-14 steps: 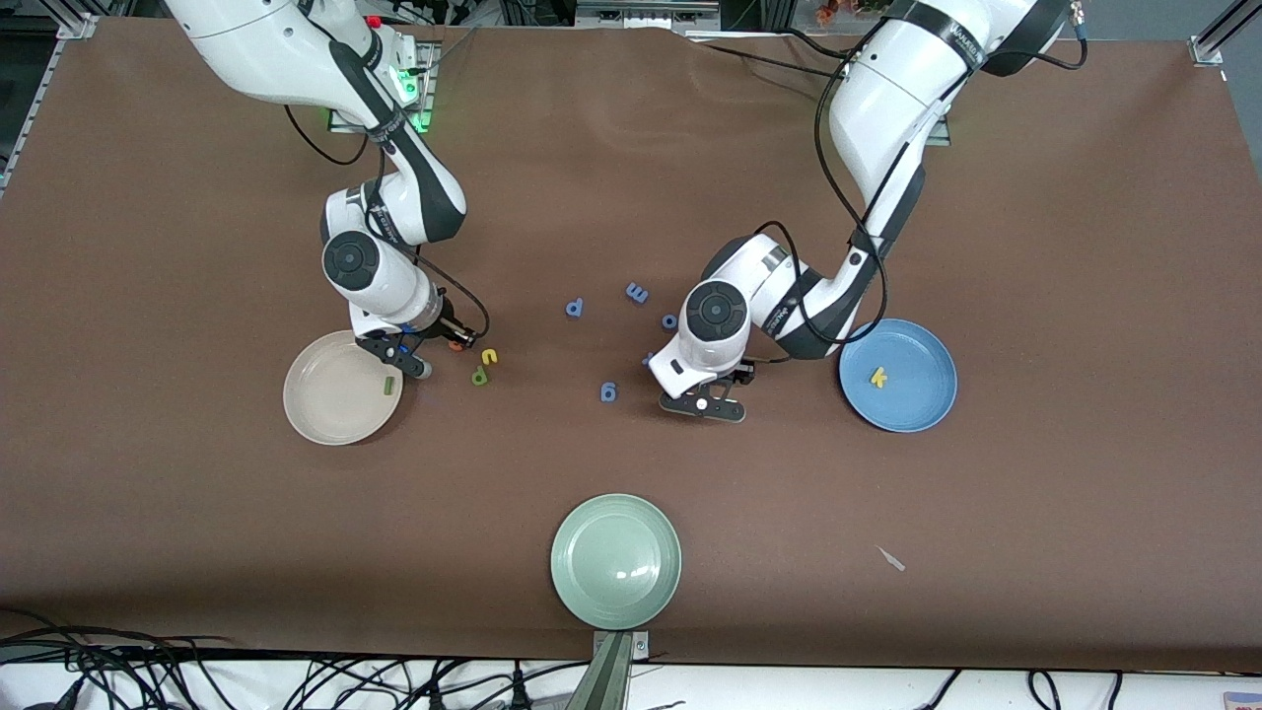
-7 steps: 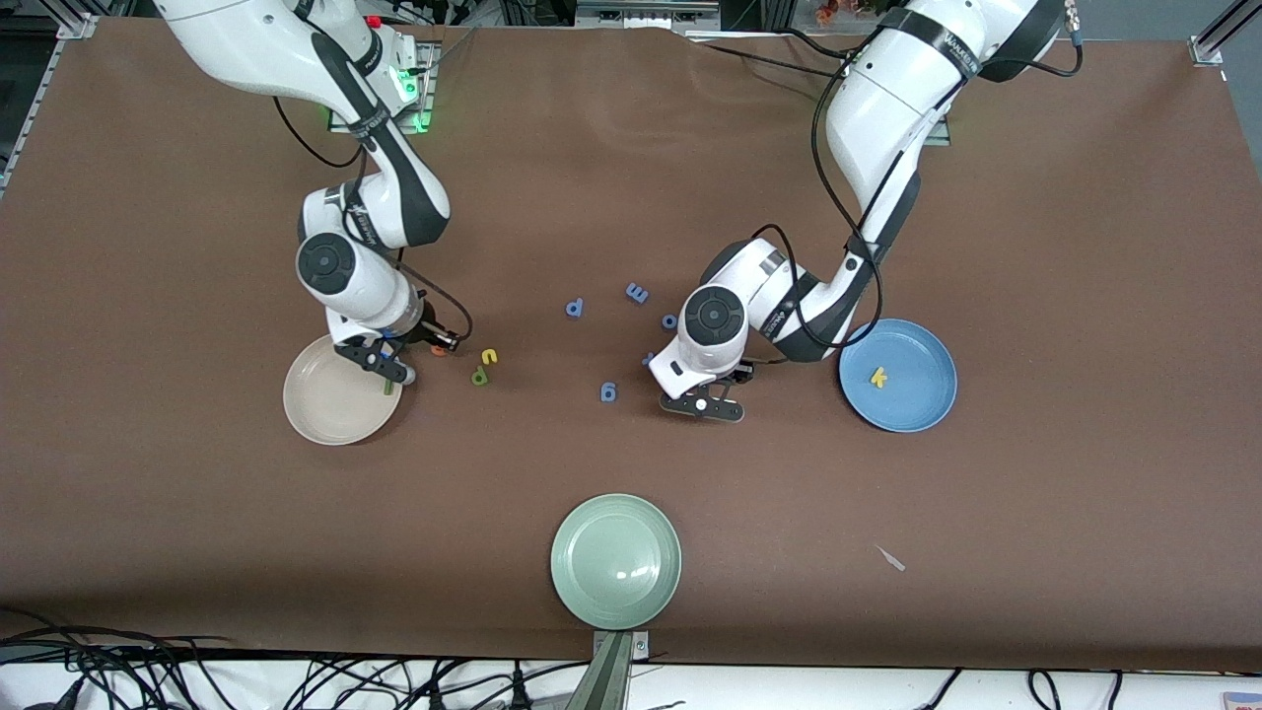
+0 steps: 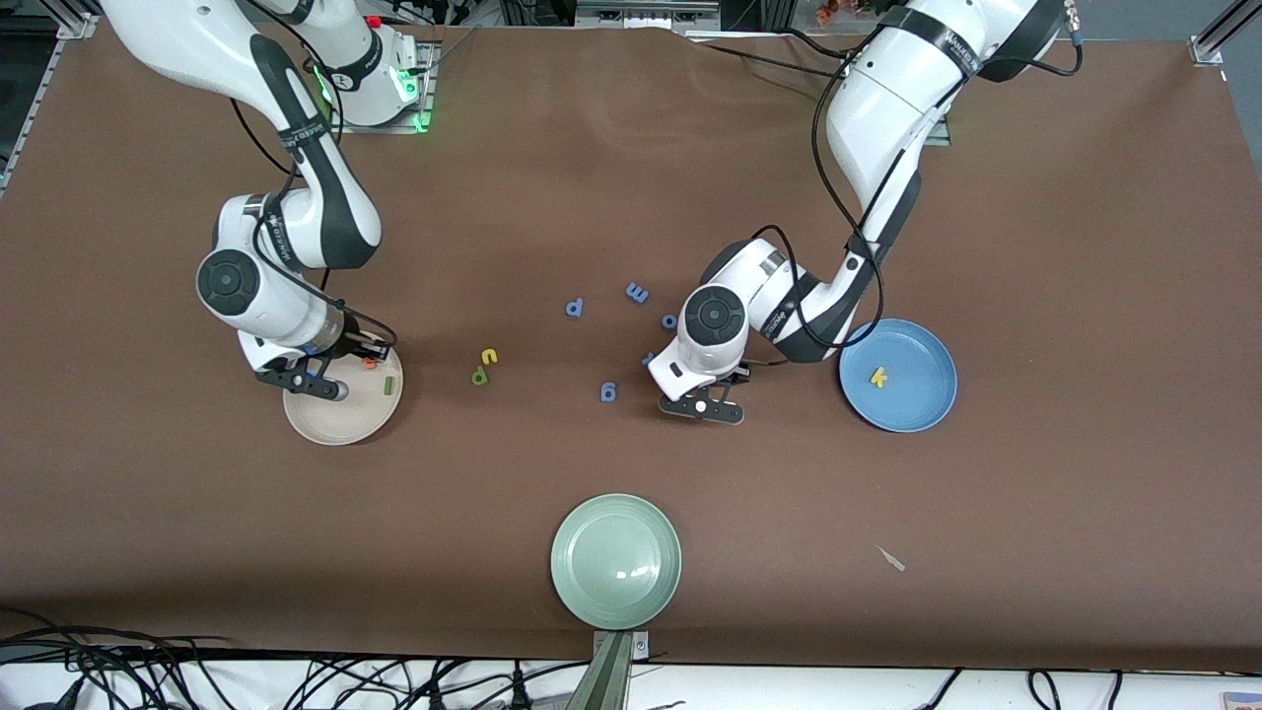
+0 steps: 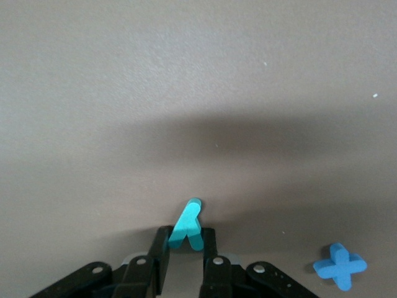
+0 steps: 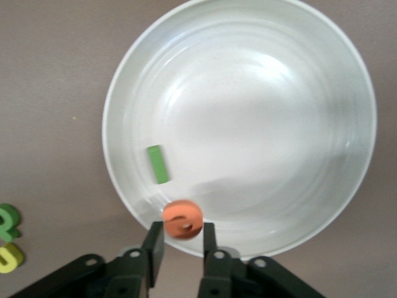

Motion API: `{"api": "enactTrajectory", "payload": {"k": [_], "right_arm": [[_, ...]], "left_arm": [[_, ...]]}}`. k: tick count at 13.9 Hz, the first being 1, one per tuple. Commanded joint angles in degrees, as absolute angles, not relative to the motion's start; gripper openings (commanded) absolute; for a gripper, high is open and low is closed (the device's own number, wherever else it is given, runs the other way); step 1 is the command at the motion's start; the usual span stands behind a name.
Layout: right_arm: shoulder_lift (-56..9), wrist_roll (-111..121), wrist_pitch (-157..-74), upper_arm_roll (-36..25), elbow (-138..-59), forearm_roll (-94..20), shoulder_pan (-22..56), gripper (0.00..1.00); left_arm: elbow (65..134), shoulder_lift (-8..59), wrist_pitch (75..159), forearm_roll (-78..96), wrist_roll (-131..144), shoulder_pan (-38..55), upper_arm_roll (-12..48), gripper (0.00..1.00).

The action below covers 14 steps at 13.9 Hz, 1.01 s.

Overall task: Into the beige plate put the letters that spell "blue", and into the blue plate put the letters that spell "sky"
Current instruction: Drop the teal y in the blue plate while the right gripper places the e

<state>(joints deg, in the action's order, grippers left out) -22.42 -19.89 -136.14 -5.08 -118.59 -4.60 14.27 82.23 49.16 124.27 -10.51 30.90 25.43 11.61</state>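
**Two Arms Working the Foam Letters, One Letter Pinched in Each Gripper**

Three plates are sitting on the brown table (image 3: pixel 1085 247): the beige plate (image 3: pixel 335 419), the blue plate (image 3: pixel 912 399) and a pale green plate (image 3: pixel 616 562). The right gripper (image 5: pixel 178 245) is hanging over the beige plate's rim, its fingers clamping the orange e (image 5: pixel 182 220); one green l (image 3: pixel 390 385) is lying inside that plate. A second ago this gripper was just off the plate's edge, toward the loose letters; it has since swung in over the dish. Two letters, the yellow u (image 3: pixel 488 356) and the olive b (image 3: pixel 479 376), are waiting on the table beside the beige plate, toward the blue one. The left gripper (image 4: pixel 185 251) is down at the table, now squeezed onto the teal y (image 4: pixel 187 225) after standing open a second ago; a blue plus sign (image 4: pixel 340 266) is lying near it. One yellow k (image 3: pixel 877 376) is resting in the blue plate. Four blue letters (image 3: pixel 608 391) are scattered between the plates.
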Motion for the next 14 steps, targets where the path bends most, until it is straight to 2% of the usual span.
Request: {"api": "enactTrajectory", "payload": {"k": [1,2,5,8,10,14], "right_arm": [[-21.97,-19.60,-135.79,-4.92,-119.18,-4.48,14.50,0.53],[-21.97,-19.69,-135.79,-4.92,-119.18,-4.57,14.50,0.60],[-22.23,-23.52,-135.88,-4.05,-118.74,-5.36,14.59,0.61],[-24.95,-34.07,-136.05,0.96,-115.41,-5.27,14.76,0.61],[-27.41,-40.23,-136.32,2.98,-112.43,-5.01,15.55,0.61],[-33.38,-45.17,-136.67,3.52,-106.01,-4.83,18.01,0.63]], "left_arm": [[81.12,47.82,123.14,-10.20,30.32,25.14,10.99,0.10],[81.12,46.94,122.26,-10.28,30.15,24.96,10.81,0.10],[81.56,42.47,114.46,-10.46,28.84,22.51,10.55,0.09],[82.96,38.51,107.50,-10.46,18.15,18.39,10.63,0.06],[85.24,36.22,104.78,-10.46,9.89,14.43,10.63,0.06],[93.40,31.92,104.59,-11.68,-2.70,6.87,10.63,0.04]]}}
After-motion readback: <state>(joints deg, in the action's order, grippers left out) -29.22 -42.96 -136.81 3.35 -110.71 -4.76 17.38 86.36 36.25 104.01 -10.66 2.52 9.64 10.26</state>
